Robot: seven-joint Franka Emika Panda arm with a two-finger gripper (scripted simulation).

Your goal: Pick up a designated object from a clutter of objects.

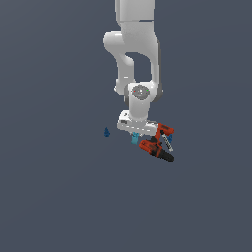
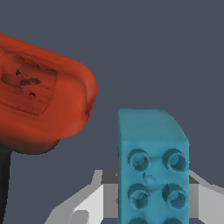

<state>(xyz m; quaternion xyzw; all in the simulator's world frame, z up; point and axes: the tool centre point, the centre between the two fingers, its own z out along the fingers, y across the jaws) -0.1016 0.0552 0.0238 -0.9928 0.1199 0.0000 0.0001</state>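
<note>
The end effector (image 2: 151, 192) grips one cyan studded block (image 2: 151, 157) between its fingers. One red-and-black power drill (image 1: 158, 143) lies beside; one dark-blue teardrop piece (image 1: 107, 132) sits apart on the tabletop (image 1: 54, 197).

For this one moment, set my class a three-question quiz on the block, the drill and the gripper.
1. True or false: the cyan block sits between the gripper fingers.
2. Which thing lies alone, on the exterior view's left of the arm?
A. the drill
B. the dark-blue piece
C. the block
3. What colour is the drill body beside the block?

Key: 1 true; 2 B; 3 red.
</note>
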